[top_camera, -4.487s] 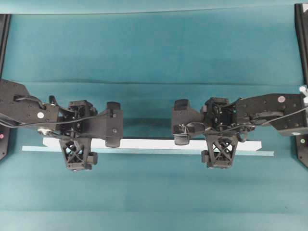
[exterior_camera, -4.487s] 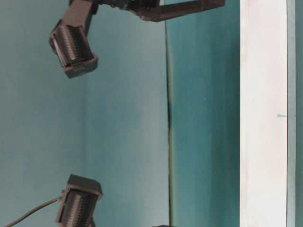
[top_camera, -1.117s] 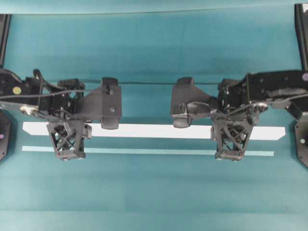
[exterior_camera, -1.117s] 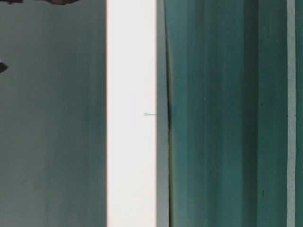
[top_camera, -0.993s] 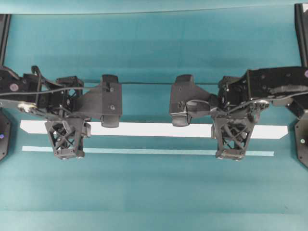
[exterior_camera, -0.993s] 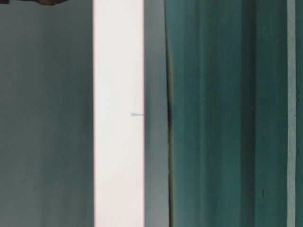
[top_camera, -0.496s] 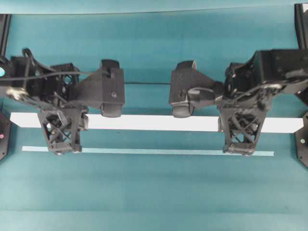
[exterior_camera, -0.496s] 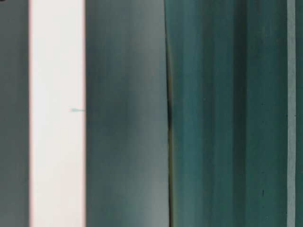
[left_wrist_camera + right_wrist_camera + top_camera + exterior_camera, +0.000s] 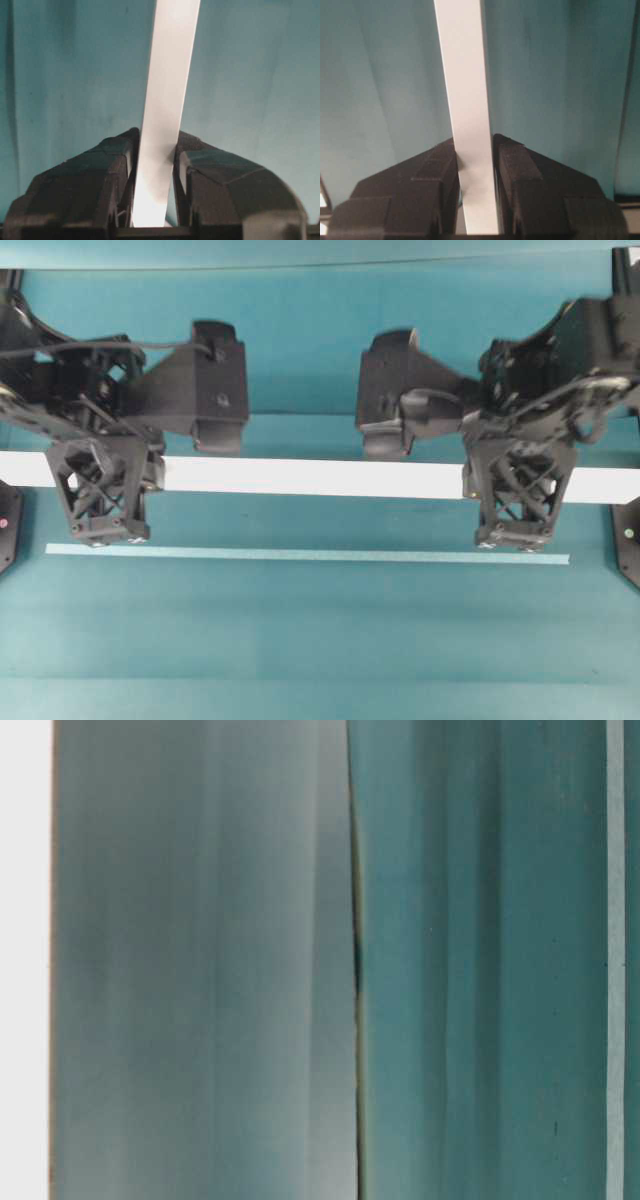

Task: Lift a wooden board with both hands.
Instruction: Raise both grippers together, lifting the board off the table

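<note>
Left gripper (image 9: 97,490) and right gripper (image 9: 517,502) each clamped on the wooden board (image 9: 310,477), held level above the teal table (image 9: 320,630); pale teal strip (image 9: 300,555) lies at 6 o'clock of it.

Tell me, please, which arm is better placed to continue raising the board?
Neither alone: left gripper and right gripper each clamp the wooden board near opposite ends, so both should lift together.
</note>
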Robot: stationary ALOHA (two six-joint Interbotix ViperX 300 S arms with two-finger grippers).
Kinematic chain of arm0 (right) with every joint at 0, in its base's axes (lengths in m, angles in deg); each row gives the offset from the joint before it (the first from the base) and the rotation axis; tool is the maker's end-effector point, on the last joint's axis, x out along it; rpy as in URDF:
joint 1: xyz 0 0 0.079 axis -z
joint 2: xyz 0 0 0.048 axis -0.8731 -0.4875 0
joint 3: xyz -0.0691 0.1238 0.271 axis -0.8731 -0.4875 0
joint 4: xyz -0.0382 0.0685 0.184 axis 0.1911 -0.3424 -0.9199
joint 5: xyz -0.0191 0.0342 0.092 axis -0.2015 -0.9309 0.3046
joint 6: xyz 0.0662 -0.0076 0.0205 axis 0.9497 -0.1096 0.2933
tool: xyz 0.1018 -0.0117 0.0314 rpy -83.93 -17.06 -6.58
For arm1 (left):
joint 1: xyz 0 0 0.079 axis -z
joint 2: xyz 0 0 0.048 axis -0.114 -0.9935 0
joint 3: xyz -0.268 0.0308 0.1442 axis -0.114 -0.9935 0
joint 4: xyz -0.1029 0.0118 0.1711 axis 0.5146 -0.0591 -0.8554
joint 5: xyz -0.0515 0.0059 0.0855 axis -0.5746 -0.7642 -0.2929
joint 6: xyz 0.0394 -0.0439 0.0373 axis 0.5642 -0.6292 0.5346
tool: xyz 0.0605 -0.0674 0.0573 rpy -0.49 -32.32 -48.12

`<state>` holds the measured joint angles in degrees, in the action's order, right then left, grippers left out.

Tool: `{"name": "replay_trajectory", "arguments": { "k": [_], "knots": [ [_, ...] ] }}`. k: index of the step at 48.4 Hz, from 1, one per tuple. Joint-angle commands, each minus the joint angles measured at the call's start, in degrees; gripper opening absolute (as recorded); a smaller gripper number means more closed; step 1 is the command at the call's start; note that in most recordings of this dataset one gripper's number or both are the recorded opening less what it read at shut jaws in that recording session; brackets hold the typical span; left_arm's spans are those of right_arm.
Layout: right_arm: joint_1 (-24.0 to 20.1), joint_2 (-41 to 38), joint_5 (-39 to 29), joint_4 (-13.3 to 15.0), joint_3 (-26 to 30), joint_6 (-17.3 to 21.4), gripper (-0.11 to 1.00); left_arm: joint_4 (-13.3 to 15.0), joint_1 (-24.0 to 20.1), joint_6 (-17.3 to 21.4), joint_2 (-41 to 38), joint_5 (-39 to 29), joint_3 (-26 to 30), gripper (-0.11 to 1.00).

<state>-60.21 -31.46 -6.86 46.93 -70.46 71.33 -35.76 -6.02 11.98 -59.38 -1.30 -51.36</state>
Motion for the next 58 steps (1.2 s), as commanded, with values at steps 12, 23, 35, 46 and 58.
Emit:
{"name": "replay_trajectory", "arguments": {
  "k": [12,23,35,46,58],
  "knots": [
    [0.00,0.35,-0.62,0.35,7.03,1.93,0.21,-0.26,-1.14,-1.67,0.62,-4.66,8.96,0.18],
    [-0.09,0.44,-1.14,0.09,9.49,2.20,0.21,-0.26,-1.14,-1.85,-0.18,-5.89,12.13,0.18],
    [-0.09,0.44,-1.58,0.00,12.13,2.81,0.21,-0.26,-1.23,-2.11,-0.62,-6.06,12.83,0.18],
    [-0.18,0.70,-1.58,0.00,12.22,2.90,0.21,-0.26,-1.14,-2.11,-0.97,-6.59,15.12,0.18],
    [-0.18,1.14,-1.67,-0.26,12.22,2.90,0.21,-0.26,-1.14,-2.11,-1.85,-6.68,16.79,0.18]
  ]
}}
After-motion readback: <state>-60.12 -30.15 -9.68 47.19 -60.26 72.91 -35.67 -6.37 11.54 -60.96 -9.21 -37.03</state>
